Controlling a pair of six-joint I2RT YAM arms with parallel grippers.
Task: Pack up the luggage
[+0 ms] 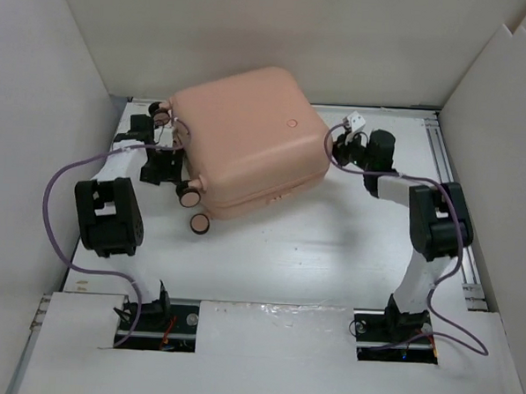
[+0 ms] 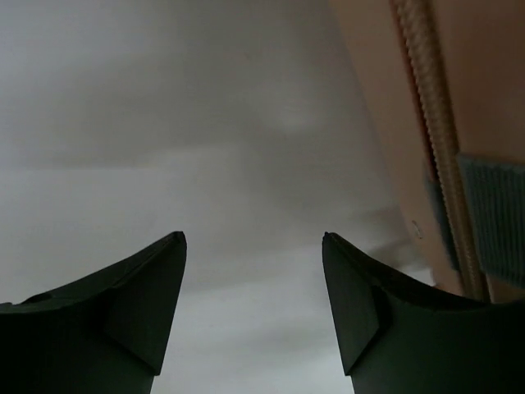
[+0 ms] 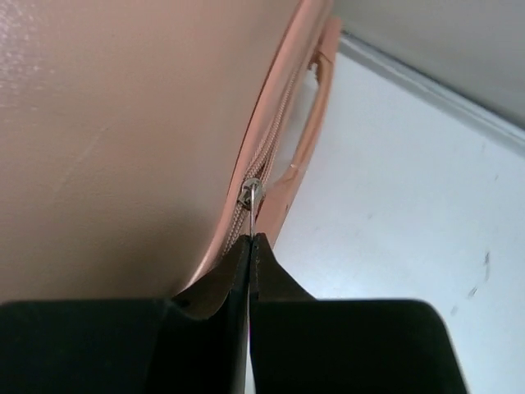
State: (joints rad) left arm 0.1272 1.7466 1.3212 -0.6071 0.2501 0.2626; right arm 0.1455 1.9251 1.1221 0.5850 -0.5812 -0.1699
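Observation:
The luggage (image 1: 249,134) is a pale pink hard-shell suitcase, closed and lying flat at the back middle of the table, with its wheels (image 1: 200,224) facing the near left. My right gripper (image 1: 340,148) is at its right side. In the right wrist view the gripper (image 3: 250,240) is shut on the metal zipper pull (image 3: 254,201) at the seam of the shell (image 3: 123,123). My left gripper (image 1: 161,125) is at the suitcase's left side. In the left wrist view it (image 2: 254,238) is open and empty, with the shell and its zipper (image 2: 426,98) just to the right.
White panel walls (image 1: 38,106) enclose the table on the left, back and right. A pink side handle (image 3: 308,156) runs along the seam beyond the zipper pull. Purple cables (image 1: 56,195) loop off both arms. A metal rail (image 1: 443,162) runs along the right edge.

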